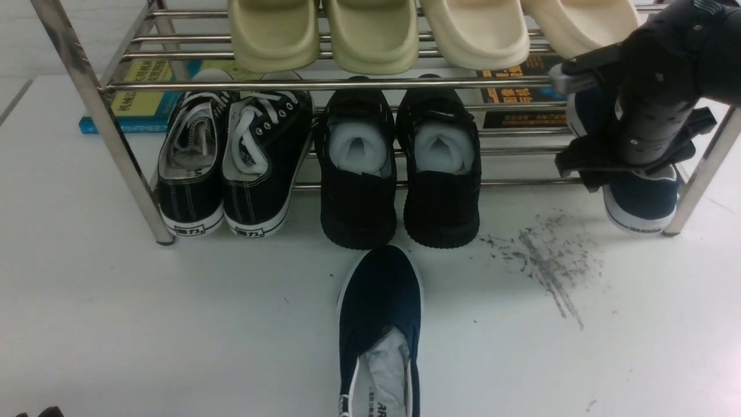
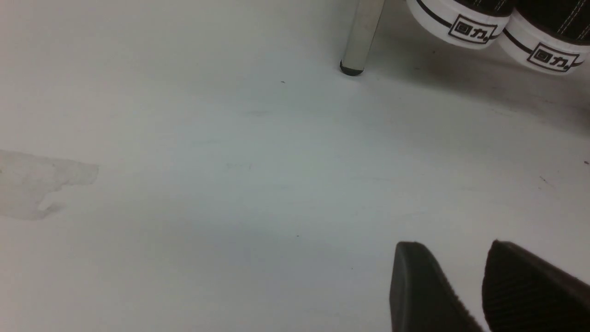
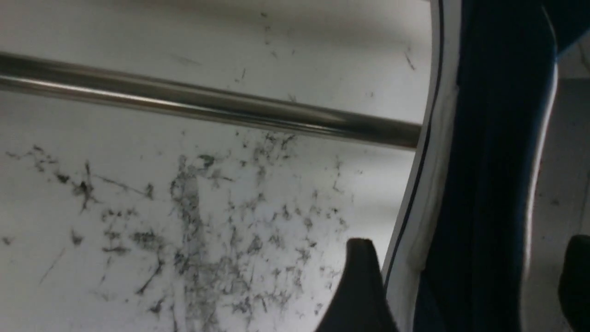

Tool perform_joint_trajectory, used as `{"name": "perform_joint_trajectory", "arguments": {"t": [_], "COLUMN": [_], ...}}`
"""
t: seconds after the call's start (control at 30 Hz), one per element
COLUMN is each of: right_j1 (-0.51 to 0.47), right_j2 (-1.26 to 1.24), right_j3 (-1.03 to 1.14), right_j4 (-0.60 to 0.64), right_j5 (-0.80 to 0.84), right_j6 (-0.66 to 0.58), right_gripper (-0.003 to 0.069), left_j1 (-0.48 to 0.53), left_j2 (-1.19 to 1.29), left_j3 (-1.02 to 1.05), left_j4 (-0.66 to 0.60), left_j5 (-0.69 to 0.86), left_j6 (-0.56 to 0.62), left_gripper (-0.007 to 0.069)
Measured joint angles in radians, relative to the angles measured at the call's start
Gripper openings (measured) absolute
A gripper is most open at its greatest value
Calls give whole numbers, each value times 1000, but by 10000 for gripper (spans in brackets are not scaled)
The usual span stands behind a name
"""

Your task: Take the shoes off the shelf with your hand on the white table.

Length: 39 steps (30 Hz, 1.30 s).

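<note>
- two navy slip-ons lie apart: the navy shoe on the table [image 1: 379, 330] rests flat on the white table [image 1: 145, 324], toe toward the shelf [image 1: 324, 85] and just short of the all-black pair [image 1: 399, 174]. the navy shoe on the shelf [image 1: 639, 202] sits at the right end of the lower tier, its near end down past the front bar.
- the right arm [image 1: 666, 75] enters from the upper right of the front view, bends at the wrist and points its black cylindrical body down onto the shelved shoe, hiding most of it.
- the right gripper [image 3: 468, 240] has its fingers spread wide, one on each side of the shoe's wall. the finger [image 3: 359, 286] on the sole side is just beside the white rubber and the other stands clear of the canvas, so nothing is clamped.
- the left gripper [image 2: 455, 244] is over bare table near the shelf's left leg [image 2: 362, 37]. its ribbed black pads [image 2: 530, 286] stand a little apart with table showing between them, holding nothing.
- the shelf is shiny round steel tubing with slanted legs, and a black foot caps the left leg.
- the navy shoes are matte canvas with smooth white rubber soles; the one on the table shows crumpled pale paper stuffing.
- lace-up sneakers [image 1: 231, 168] in black canvas with white stitching and laces fill the left slot. chunky cream slides [image 1: 376, 35] line the top tier.
- dark grey scuff streaks [image 1: 547, 260] smear the matte table by the shelf's right half.
</note>
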State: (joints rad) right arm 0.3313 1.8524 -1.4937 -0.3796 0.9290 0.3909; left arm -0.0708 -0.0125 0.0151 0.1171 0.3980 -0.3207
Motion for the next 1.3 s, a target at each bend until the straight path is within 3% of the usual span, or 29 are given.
{"name": "perform_joint_trajectory", "arguments": {"t": [0.17,0.27,0.3,0.43,0.47,0.5,0.77,1.03,1.3], "right_j1": [0,0,0,1,1,1,14,80,166], "right_j2": [12,19,19,27,27,27,-25,-236,-385], "right_j3": [0,0,0,0,0,0,0,1,40], "right_j4": [-13,-15,-15,-20,-20,-20,26,183,257], "right_j5": [-8,-13,-13,-15,-15,-16,65,302,325], "right_j6": [7,11,11,19,19,24,19,-22,-37], "right_gripper": [467,318,299,70,70,22,22,22,22], "left_j1": [0,0,0,0,0,0,0,0,0], "left_j2": [0,0,0,0,0,0,0,0,0], "left_j3": [0,0,0,0,0,0,0,0,0], "left_j4": [0,0,0,0,0,0,0,0,0], "left_j5": [0,0,0,0,0,0,0,0,0], "left_j6": [0,0,0,0,0,0,0,0,0], "left_gripper": [243,243,243,243,243,243,243,243,243]}}
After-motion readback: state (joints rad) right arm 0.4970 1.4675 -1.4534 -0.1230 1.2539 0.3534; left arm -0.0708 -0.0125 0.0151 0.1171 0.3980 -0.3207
